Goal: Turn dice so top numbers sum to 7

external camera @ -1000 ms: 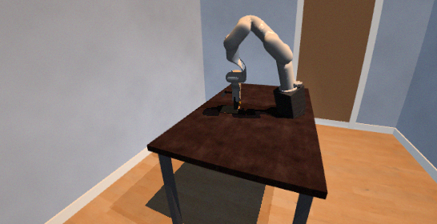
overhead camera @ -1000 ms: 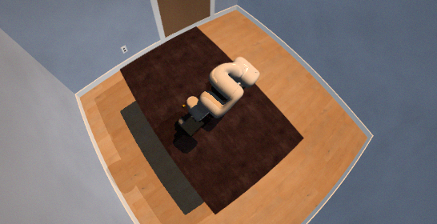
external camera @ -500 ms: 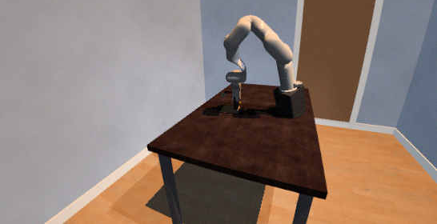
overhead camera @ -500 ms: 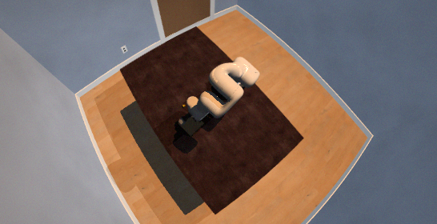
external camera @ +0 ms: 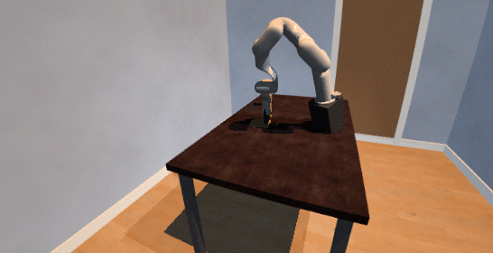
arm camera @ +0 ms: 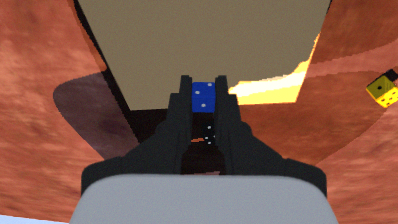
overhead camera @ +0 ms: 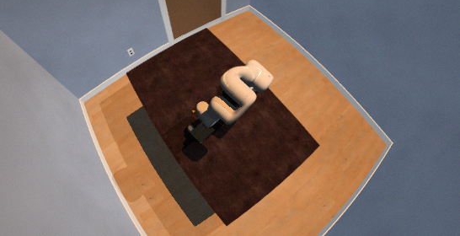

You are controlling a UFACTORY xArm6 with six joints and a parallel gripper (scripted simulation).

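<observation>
The mat (arm camera: pixel 200 40) (overhead camera: pixel 203 134) lies on the table, beige in the wrist view and dark in the top view. My gripper (arm camera: pixel 203 90) points down at the mat's near edge in the wrist view and is shut on a blue die (arm camera: pixel 203 99). Three white pips show on the side of the blue die facing the camera. A black die (arm camera: pixel 209 135) with white pips shows partly in the dark gap between the fingers; whether it is on the mat is unclear. A yellow die (arm camera: pixel 383 91) (overhead camera: pixel 194 111) lies on the table, off the mat, with one black pip on one face.
The table (overhead camera: pixel 253 166) (external camera: pixel 271 164) is dark brown. The arm's black base block (external camera: pixel 327 116) stands towards its right side in the exterior view. Dark shadows lie around the gripper. A bright sunlit patch crosses the mat's near right corner in the wrist view.
</observation>
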